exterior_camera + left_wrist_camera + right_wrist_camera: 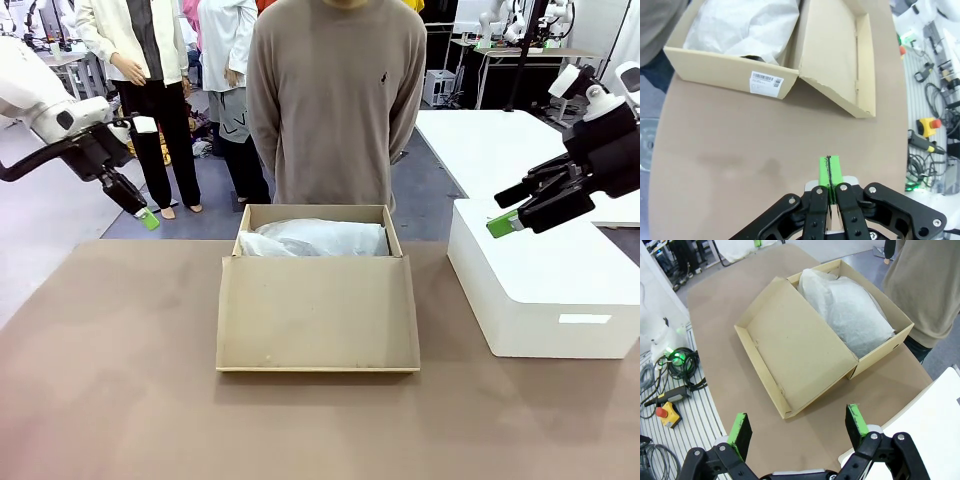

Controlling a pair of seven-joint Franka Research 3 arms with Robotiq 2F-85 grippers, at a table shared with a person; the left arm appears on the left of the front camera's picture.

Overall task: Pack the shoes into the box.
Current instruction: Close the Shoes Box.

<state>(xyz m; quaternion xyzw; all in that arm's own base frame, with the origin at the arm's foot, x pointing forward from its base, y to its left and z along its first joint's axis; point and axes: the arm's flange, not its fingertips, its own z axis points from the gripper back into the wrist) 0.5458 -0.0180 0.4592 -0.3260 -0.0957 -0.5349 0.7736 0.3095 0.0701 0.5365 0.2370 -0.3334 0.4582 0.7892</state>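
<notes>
Your left gripper (148,218) hangs in the air at the upper left of the front view, off the table's (120,380) far left corner, with its green pads pressed together on nothing. In its own wrist view (830,167) the two pads meet in a thin dark seam low in the frame, over bare tabletop. Your right gripper (505,225) sits at the right edge of the front view, above the white plastic box (540,290), with its fingers spread wide. Its wrist view (799,425) shows the two green tips well apart at the bottom of the frame, empty.

You find the box (240,235) at the centre of the front view, on the table just in front of the person (335,100). Its lid (318,310) is folded open and lies flat toward the camera. Crinkled white tissue paper (320,238) fills the inside and mounds up to the rim. In the left wrist view the box (715,65) lies across the top of the frame with a barcode label (766,83) on its side wall. A dark sliver shows under the paper's (745,25) edge; you cannot tell what it is.
</notes>
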